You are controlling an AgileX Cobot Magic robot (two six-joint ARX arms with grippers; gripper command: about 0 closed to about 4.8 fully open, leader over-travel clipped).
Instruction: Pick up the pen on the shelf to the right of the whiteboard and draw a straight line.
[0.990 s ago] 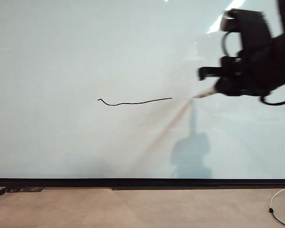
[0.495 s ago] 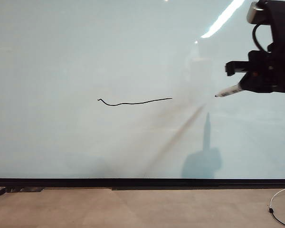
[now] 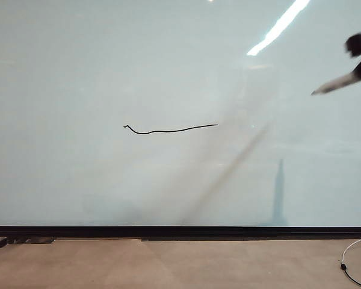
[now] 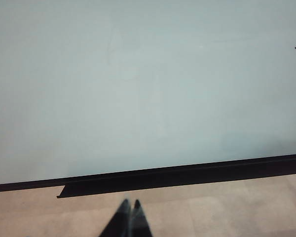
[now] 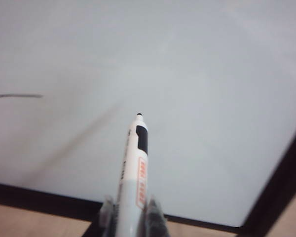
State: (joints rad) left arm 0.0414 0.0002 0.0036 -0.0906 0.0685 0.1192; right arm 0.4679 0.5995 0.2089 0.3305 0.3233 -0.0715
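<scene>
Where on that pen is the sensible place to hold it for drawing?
On the rear barrel, from behind, as the right gripper does: its fingers are shut on the pen low on the printed white body. That leaves the narrow dark tip sticking out free toward the whiteboard. The round straight barrel suits a pinch from both sides.

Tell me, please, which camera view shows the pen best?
The right wrist view: the pen rises from the bottom centre, orange label visible, clamped in the right gripper. The exterior view shows it only blurred at the right edge. The left wrist view shows none of it.
</scene>
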